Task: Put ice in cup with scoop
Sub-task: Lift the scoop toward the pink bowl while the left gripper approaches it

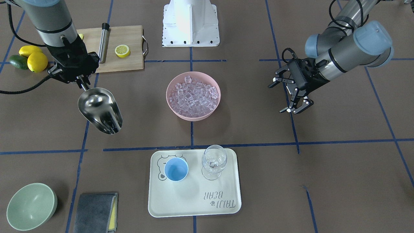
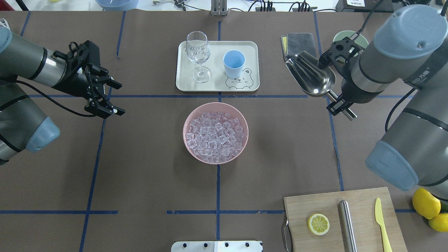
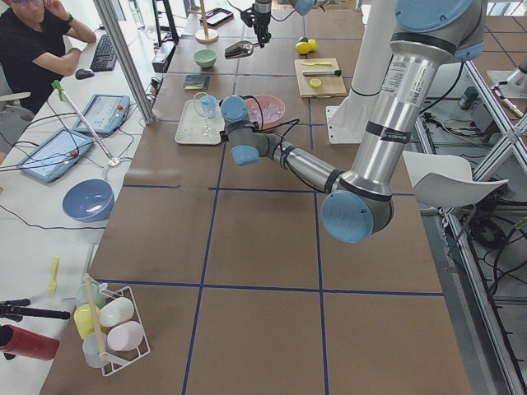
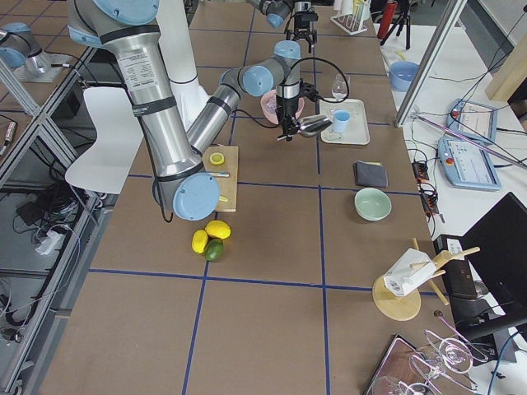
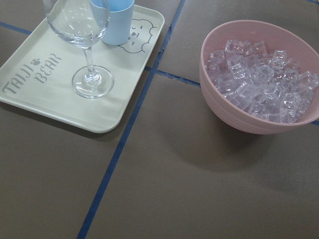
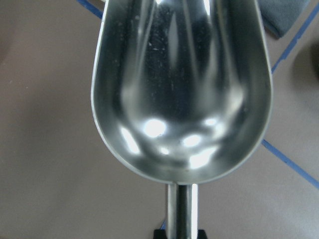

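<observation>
The right hand [image 1: 82,84] pinches the thin handle of the shiny stainless-steel scoop [image 1: 100,110]. Its trough is empty and held above the brown bench [image 1: 258,181], well apart from the pink bowl [image 1: 194,117] heaped with clear ice cubes [image 1: 194,95]. The small light-blue cup [image 1: 176,169] stands empty on the cream tray [image 1: 194,200], just beside a clear stemmed wine glass [image 1: 214,161]. The left hand [image 2: 117,98] hangs over the bench on the bowl's other side, fingers spread, holding nothing.
</observation>
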Action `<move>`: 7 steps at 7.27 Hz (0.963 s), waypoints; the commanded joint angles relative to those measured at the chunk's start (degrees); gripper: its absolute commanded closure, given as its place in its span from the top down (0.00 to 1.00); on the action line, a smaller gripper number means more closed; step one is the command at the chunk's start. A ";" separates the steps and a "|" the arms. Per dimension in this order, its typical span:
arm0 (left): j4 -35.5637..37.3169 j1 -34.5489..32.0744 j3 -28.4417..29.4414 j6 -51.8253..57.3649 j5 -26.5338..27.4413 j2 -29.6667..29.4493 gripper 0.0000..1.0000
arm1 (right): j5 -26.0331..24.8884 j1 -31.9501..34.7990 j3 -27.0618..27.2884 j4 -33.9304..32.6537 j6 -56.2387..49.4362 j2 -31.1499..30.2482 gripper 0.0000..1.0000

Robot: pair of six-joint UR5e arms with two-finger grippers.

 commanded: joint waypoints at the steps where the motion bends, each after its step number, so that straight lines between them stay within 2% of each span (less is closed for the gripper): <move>1: -1.57 3.64 0.44 0.42 0.15 0.03 1.00 | -0.83 0.31 0.51 -1.27 -9.49 0.93 0.00; 2: -4.37 4.88 1.06 0.25 0.33 0.03 1.00 | -0.92 -0.90 0.95 -4.15 -14.23 1.19 0.00; 4: -9.11 7.16 2.46 0.51 0.50 0.03 1.00 | -1.79 -0.57 1.30 -13.28 -25.22 5.56 0.00; 6: -18.78 12.06 8.25 0.51 8.29 -0.58 1.00 | -4.68 -1.00 0.95 -22.06 -30.34 10.39 0.00; 7: -18.90 14.36 9.40 0.42 11.37 -1.98 1.00 | -5.31 -2.92 0.95 -23.76 -31.32 10.85 0.00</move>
